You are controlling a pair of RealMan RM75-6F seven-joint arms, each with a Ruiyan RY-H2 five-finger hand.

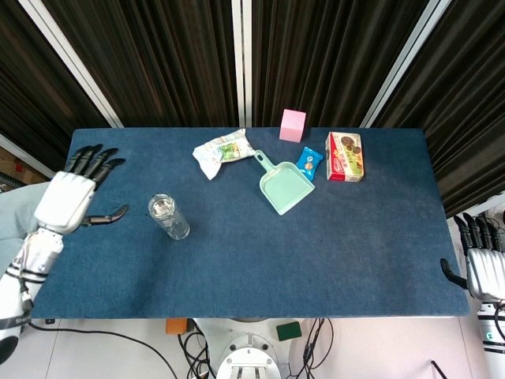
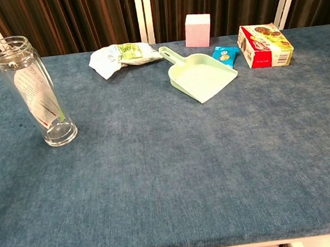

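Two hands in my head view, neither holding anything. Left hand [image 1: 69, 197] sits at the left edge of the tabletop [image 1: 316, 253], fingers spread, apart from the jar [image 1: 168, 215]. Jar stands upright, mouth open, on the left part of the tabletop. Right hand [image 1: 483, 268] hangs off the right edge, fingers straight and apart. Dustpan [image 1: 282, 185], snack bag [image 1: 223, 151], pink box [image 1: 293, 125], blue packet [image 1: 308, 163], biscuit box [image 1: 345, 155] lie along the far side

A robot lab test station: black pleated curtains [image 1: 158, 55] with white frame rails [image 1: 243, 59] close off the far edge of a blue-covered table [image 1: 316, 253], and loose cables [image 1: 110, 335] run along the floor below its near edge.
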